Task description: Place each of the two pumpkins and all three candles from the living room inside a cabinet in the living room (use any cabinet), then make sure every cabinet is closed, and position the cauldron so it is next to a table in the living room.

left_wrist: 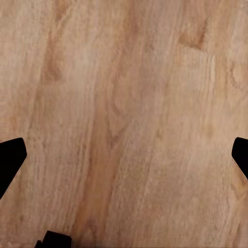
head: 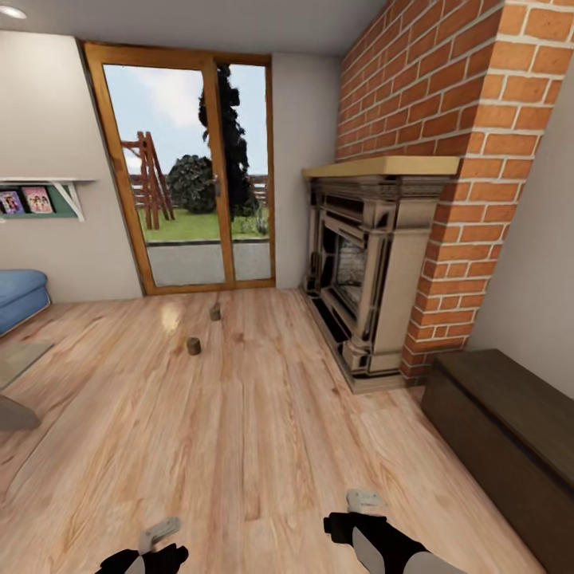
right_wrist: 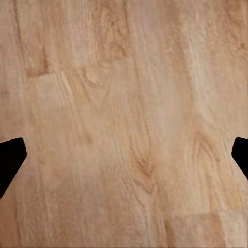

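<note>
No legible text, labels or signs.

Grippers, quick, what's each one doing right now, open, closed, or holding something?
Left gripper: open, holding nothing, wood floor between the fingers.
Right gripper: open, holding nothing, over the same floor.

A wooden plank floor [head: 239,430] in warm light tones runs across the room. On the far wall, a wood-framed glass sliding door [head: 187,171] looks out on a lawn, dark shrubs and a wooden frame under a bright sky. To the right stands a stone-coloured fireplace [head: 367,271] with a pale mantel, set against a red brick chimney wall [head: 446,88]. On the left, a white wall shelf [head: 40,195] holds books above a blue sofa edge [head: 20,295]. The walls are plain off-white.
</note>
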### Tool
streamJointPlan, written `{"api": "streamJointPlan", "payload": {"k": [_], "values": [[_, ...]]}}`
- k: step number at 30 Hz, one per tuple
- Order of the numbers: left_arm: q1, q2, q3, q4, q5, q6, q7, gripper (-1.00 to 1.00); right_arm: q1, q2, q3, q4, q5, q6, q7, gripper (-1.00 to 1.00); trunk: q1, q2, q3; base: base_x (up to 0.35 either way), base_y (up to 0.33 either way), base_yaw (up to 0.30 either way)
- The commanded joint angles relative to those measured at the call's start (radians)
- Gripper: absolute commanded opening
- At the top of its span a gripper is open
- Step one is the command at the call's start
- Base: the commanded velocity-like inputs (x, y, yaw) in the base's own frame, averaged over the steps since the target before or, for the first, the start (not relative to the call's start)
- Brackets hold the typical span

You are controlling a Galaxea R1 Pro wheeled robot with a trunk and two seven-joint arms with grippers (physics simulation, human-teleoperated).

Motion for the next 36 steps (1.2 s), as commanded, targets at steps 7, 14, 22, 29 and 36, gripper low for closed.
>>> {"api": "streamJointPlan", "payload": {"k": [7, 14, 22, 29, 36], "values": [[0.0, -0.002, 0.006, -0.002, 0.004, 0.006, 0.0, 1.0, 0.019, 0.0, 0.009, -0.004, -0.009, -0.001, -0.006, 1.0, 0.0, 0.0, -0.009, 0.294, 0.138, 0.144], [0.0, -0.002, 0.006, -0.002, 0.003, 0.006, 0.0, 1.0, 0.021, 0.001, 0.009, -0.004, -0.009, -0.001, -0.006, 1.0, 0.0, 0.0, -0.01, 0.294, 0.138, 0.019], [0.0, 0.0, 0.006, -0.001, 0.005, 0.006, 0.0, 1.0, 0.022, 0.001, 0.009, -0.004, -0.009, -0.003, -0.006, 1.0, 0.0, 0.0, -0.01, 0.289, 0.16, 0.001], [0.0, 0.0, 0.006, 0.012, 0.003, 0.006, 0.0, 1.0, 0.021, 0.001, 0.009, -0.004, -0.009, -0.003, -0.006, 1.0, 0.0, 0.0, -0.01, 0.241, 0.209, -0.105], [0.0, 0.0, 0.006, 0.018, 0.002, 0.006, 0.0, 1.0, 0.022, 0.001, 0.009, -0.004, -0.009, -0.003, -0.006, 1.0, 0.0, 0.0, -0.01, 0.146, 0.253, -0.265]]}}
